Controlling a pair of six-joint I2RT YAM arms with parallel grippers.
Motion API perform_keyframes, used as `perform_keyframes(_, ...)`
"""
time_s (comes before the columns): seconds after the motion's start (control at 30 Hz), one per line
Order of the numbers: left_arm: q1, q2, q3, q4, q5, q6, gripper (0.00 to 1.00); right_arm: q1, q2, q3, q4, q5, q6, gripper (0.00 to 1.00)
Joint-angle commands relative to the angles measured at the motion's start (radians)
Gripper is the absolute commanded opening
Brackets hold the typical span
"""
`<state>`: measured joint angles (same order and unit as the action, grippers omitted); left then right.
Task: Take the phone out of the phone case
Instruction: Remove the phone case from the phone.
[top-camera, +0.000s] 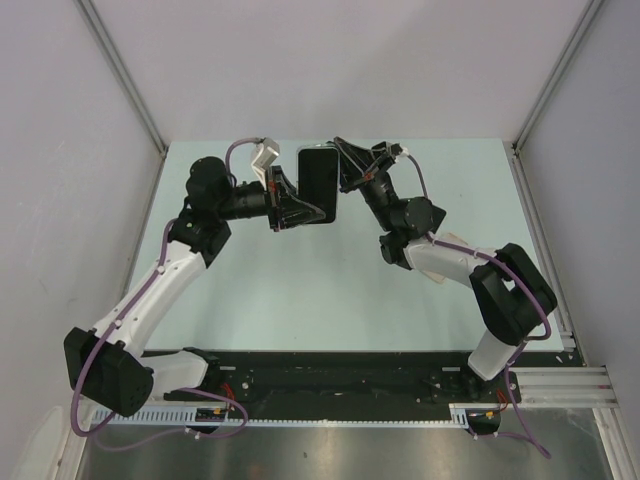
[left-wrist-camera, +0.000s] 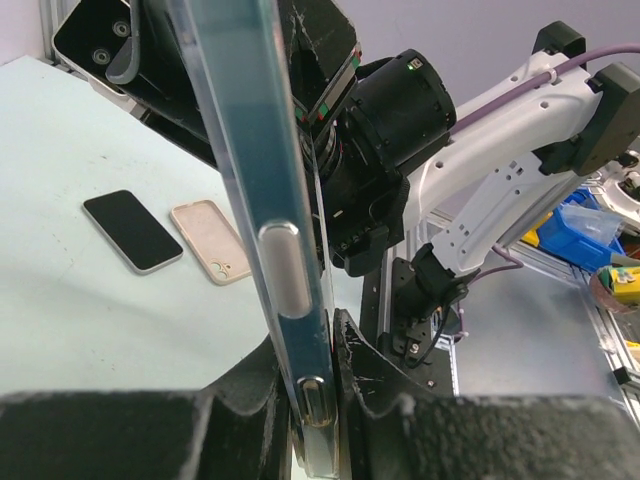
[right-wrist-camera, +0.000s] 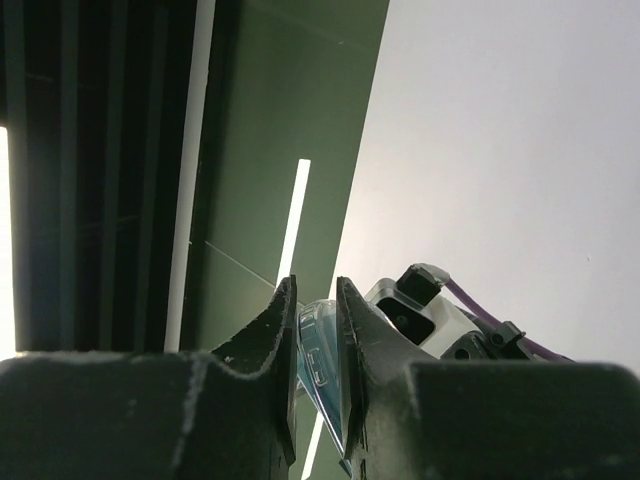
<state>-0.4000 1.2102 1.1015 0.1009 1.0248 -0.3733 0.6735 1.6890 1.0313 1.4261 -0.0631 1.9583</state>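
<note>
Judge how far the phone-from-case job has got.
Done: the phone is lifted off the table. In hand: left pincer and right pincer both clamp its edges. Left: it still sits inside the clear case; pulling them apart remains.

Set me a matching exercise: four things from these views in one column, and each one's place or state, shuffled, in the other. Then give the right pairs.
Things
1. phone in clear case
2. black phone
3. beige phone case
4. blue bin

Place or state
A. flat on the table, pale, with a camera cutout
B. off the table, at the right side of the left wrist view
C. held on edge in the air by the left gripper and the right gripper
D. flat on the table, dark face up

Pairs: 1-C, 2-D, 3-A, 4-B
</note>
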Motion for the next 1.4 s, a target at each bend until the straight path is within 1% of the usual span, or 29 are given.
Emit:
perform_keyframes(0.0,-0.028,-0.029,0.035,0.028,0.087,0.178,0.0,0.029,0.001,0.038,0.175,0.002,0.36,0.0)
perform_keyframes(0.2,-0.028,-0.041,0.031,0.028,0.087,0.156,0.0,0.032,0.006,0.021,0.175,0.002,0.344,0.0)
perform_keyframes(0.27,-0.028,-0.054,0.015,0.062,0.101,0.131,0.0,0.034,0.005,0.006,0.175,0.008,0.337,0.0)
perform_keyframes(0.3,-0.028,-0.063,0.008,0.081,0.107,0.096,0.0,0.032,0.005,-0.006,0.175,0.006,0.332,0.0)
perform_keyframes(0.37,-0.028,-0.084,-0.014,0.144,0.109,0.067,0.0,0.031,0.006,-0.017,0.174,0.005,0.312,0.0)
perform_keyframes(0.4,-0.028,-0.087,-0.017,0.164,0.11,0.032,0.0,0.026,-0.003,-0.026,0.165,-0.018,0.297,0.0)
perform_keyframes(0.43,-0.026,-0.092,-0.017,0.202,0.115,0.013,0.0,0.012,-0.011,-0.033,0.127,-0.036,0.274,0.0)
perform_keyframes(0.47,-0.026,-0.095,-0.017,0.221,0.121,-0.008,0.0,0.0,-0.02,-0.039,0.102,-0.059,0.213,0.0)
perform_keyframes(0.5,-0.025,-0.097,-0.015,0.271,0.13,-0.062,0.0,-0.012,-0.028,-0.042,0.071,-0.126,0.167,0.0)
perform_keyframes(0.57,-0.017,-0.092,-0.014,0.319,0.13,-0.126,0.0,-0.061,-0.043,-0.05,0.019,-0.203,0.088,0.0)
perform_keyframes(0.6,-0.016,-0.071,-0.009,0.342,0.135,-0.191,0.0,-0.072,-0.049,-0.063,-0.01,-0.261,0.012,0.0)
perform_keyframes(0.67,-0.01,-0.048,-0.017,0.46,0.161,-0.286,0.0,-0.09,-0.067,-0.103,-0.082,-0.308,-0.059,0.0)
perform_keyframes(0.7,-0.007,-0.02,-0.025,0.561,0.167,-0.384,0.0,-0.094,-0.075,-0.12,-0.11,-0.337,-0.112,0.0)
perform_keyframes(0.77,0.004,0.006,-0.043,0.664,0.164,-0.484,0.0,-0.098,-0.095,-0.157,-0.163,-0.36,-0.172,0.0)
perform_keyframes(0.8,0.007,0.018,-0.048,0.753,0.161,-0.571,0.0,-0.103,-0.106,-0.166,-0.191,-0.38,-0.229,0.0)
perform_keyframes(0.87,0.023,0.054,-0.063,0.824,0.146,-0.64,0.0,-0.106,-0.144,-0.194,-0.272,-0.397,-0.292,0.0)
perform_keyframes(0.9,0.027,0.064,-0.068,0.889,0.143,-0.7,0.0,-0.106,-0.161,-0.206,-0.315,-0.397,-0.329,0.0)
perform_keyframes(0.93,0.035,0.086,-0.08,0.922,0.138,-0.728,0.01,-0.106,-0.182,-0.212,-0.405,-0.396,-0.399,0.0)
perform_keyframes(0.97,0.039,0.097,-0.086,0.953,0.129,-0.754,0.0,-0.106,-0.202,-0.22,-0.461,-0.392,-0.45,0.0)
perform_keyframes(1.0,0.041,0.109,-0.092,1.021,0.127,-0.807,0.0,-0.103,-0.247,-0.226,-0.52,-0.371,-0.488,0.0)
perform_keyframes(1.03,0.046,0.118,-0.104,1.054,0.123,-0.834,0.0,-0.101,-0.268,-0.227,-0.635,-0.357,-0.566,0.0)
perform_keyframes(1.13,0.052,0.155,-0.115,1.164,0.109,-0.92,0.0,-0.095,-0.333,-0.228,-0.797,-0.319,-0.66,0.0)
perform_keyframes(1.2,0.055,0.175,-0.114,1.201,0.104,-0.952,0.0,-0.092,-0.363,-0.231,-0.845,-0.314,-0.729,0.0)
perform_keyframes(1.27,0.059,0.184,-0.109,1.2,0.103,-0.957,0.0,-0.088,-0.374,-0.231,-0.888,-0.323,-0.78,0.0)
perform_keyframes(1.3,0.059,0.195,-0.108,1.201,0.098,-0.958,0.0,-0.084,-0.377,-0.232,-0.898,-0.337,-0.794,0.01)
perform_keyframes(1.33,0.061,0.198,-0.104,1.201,0.098,-0.96,0.0,-0.075,-0.384,-0.241,-0.903,-0.34,-0.803,0.07)
perform_keyframes(1.37,0.061,0.201,-0.104,1.2,0.098,-0.961,0.0,-0.068,-0.382,-0.246,-0.908,-0.343,-0.817,0.19)
